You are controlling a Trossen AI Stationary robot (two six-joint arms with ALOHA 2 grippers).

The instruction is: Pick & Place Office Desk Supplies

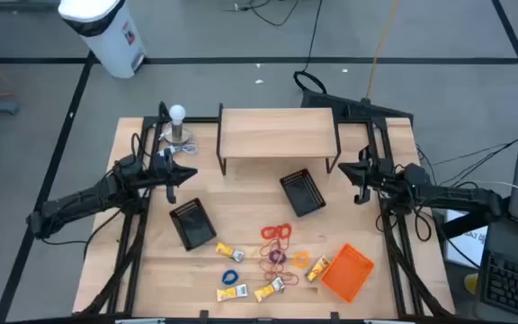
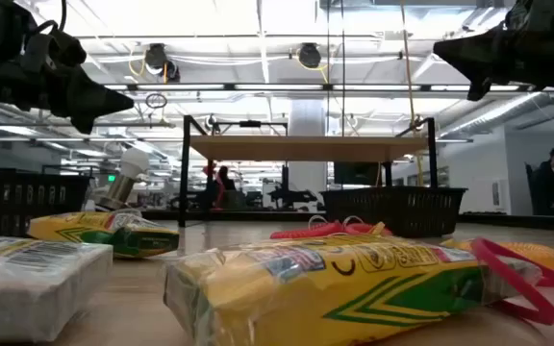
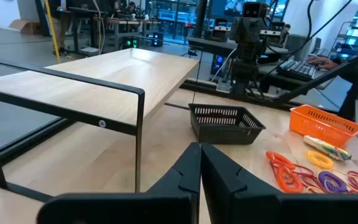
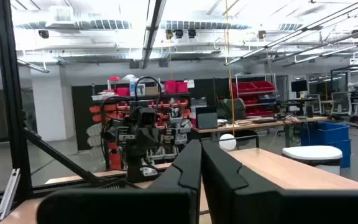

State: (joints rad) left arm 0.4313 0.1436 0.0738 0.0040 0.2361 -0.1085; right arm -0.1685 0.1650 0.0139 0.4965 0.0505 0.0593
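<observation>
- The left end effector (image 1: 190, 174) is held above the tabletop (image 1: 241, 225) beside the wooden shelf (image 1: 277, 133), its fingers pressed together on nothing; the right end effector (image 1: 350, 171) is poised at the shelf's other end, likewise closed and empty
- The supplies are found toward the near edge, well apart from both end effectors and between them: red rubber bands (image 1: 277, 233), a purple band (image 1: 275, 257), an orange band (image 1: 300, 259) and a blue band (image 1: 231, 277); yellow packets (image 1: 227, 251) are scattered among them, one (image 1: 318, 269) just beside the orange tray (image 1: 347, 273)
- The bands are judged very light, soft and limp; they lie flat, so a strand is best pinched from above where a loop stands clear of its neighbours; the red ones overlap and may be dragged up together
- The packets are judged light, fairly stiff and glossy, perhaps slippery; a grip across the narrow width at the middle is advised
- Two black mesh trays (image 1: 192, 223) (image 1: 301, 193) are set nearer the end effectors than the supplies; their rims are to be cleared on any low pass
- Open tabletop is left between the trays and the clutter; the shelf's metal legs (image 3: 138, 140) and the small lamp (image 1: 178, 122) behind the left end effector are hazards only on retreat; the near edge lies close beyond the packets, so pushes that way are to be avoided
</observation>
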